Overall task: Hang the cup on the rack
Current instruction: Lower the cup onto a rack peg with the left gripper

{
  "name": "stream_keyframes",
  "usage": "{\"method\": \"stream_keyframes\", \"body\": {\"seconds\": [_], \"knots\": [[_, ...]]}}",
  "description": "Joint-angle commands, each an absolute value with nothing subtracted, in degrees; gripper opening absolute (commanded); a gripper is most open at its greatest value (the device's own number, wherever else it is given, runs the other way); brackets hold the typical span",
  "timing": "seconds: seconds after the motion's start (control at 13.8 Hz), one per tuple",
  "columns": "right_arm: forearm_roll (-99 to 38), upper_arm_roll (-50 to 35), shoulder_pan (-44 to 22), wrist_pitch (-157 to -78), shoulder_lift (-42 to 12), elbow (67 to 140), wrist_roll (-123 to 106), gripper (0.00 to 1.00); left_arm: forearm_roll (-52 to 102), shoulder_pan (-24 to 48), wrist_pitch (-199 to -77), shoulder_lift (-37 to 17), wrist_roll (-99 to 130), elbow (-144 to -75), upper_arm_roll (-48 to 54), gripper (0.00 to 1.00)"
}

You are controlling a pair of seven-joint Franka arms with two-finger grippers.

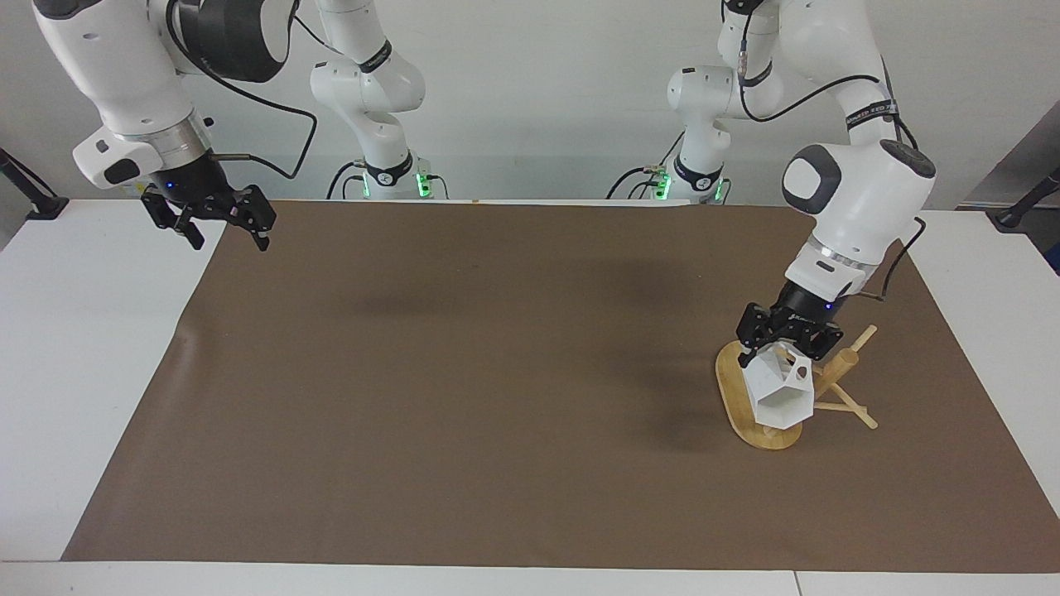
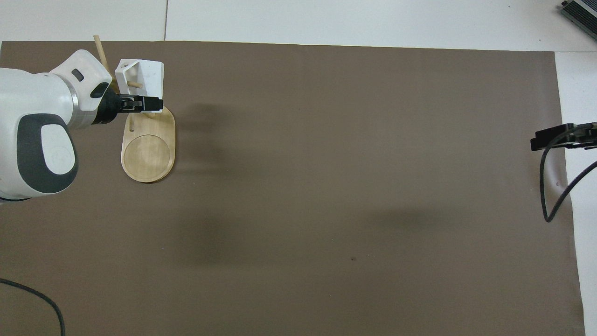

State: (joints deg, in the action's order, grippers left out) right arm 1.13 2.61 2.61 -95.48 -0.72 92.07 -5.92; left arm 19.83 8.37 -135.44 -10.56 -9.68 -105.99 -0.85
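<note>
**Cup held at the rack by the left claw; right claw idle**

Facing view. The left claw (image 1: 787,343) sits at the right of the frame, a little below mid-height, directly over the rack (image 1: 766,414). Its fingers are closed on the top of the cup (image 1: 778,391), gripping it at the handle end. The cup is white and faceted, tilted, with its open mouth turned toward the camera and downward. It hangs above the oval base of the rack and lies against the pegs. The round hole in the handle is at a peg, but whether the peg passes through it cannot be told here. The rack itself stands flat on its base, its thick post slanting up toward the right of the frame. The right claw (image 1: 210,217) hangs at the upper left of the frame, over the edge of the brown mat (image 1: 464,372) that covers the white counter (image 1: 91,348). Its fingers are spread and hold nothing. That arm waits.

Overhead view. The left claw (image 2: 140,103) appears at the upper left of the frame, shut on the cup (image 2: 148,75). A thin peg shows inside the opening of the handle. The base of the rack (image 2: 148,149) lies just below the cup in the frame. The right claw (image 2: 562,138) shows at the right edge, mid-upper frame, over the mat's edge.
</note>
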Motion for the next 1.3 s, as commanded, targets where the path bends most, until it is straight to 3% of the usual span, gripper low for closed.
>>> {"method": "stream_keyframes", "body": {"seconds": [0.0,0.8,0.87,0.94,1.01,1.23], "knots": [[1.0,2.2,2.9,-94.7,0.1,92.6,-5.9,1.00,20.7,7.2,-135.3,-11.1,-7.4,-105.7,-0.4,0.00],[1.0,2.1,2.9,-94.7,0.1,92.6,-6.0,1.00,20.8,5.4,-127.2,-10.2,-4.3,-105.6,-0.5,0.00],[1.0,2.1,2.9,-94.7,0.1,92.6,-5.9,1.00,20.7,4.8,-126.5,-10.2,-4.4,-105.6,-0.5,0.19],[1.0,2.1,2.9,-94.7,0.1,92.6,-6.0,1.00,20.7,4.6,-126.1,-10.1,-4.4,-105.6,-0.5,0.68],[1.0,2.1,2.9,-94.7,0.1,92.6,-6.0,1.00,20.7,4.6,-126.1,-9.8,-4.3,-105.6,-0.5,1.00],[1.0,2.1,2.9,-94.7,0.1,92.6,-5.9,1.00,20.1,4.6,-125.9,-9.2,-4.6,-105.6,-0.6,1.00]]}}
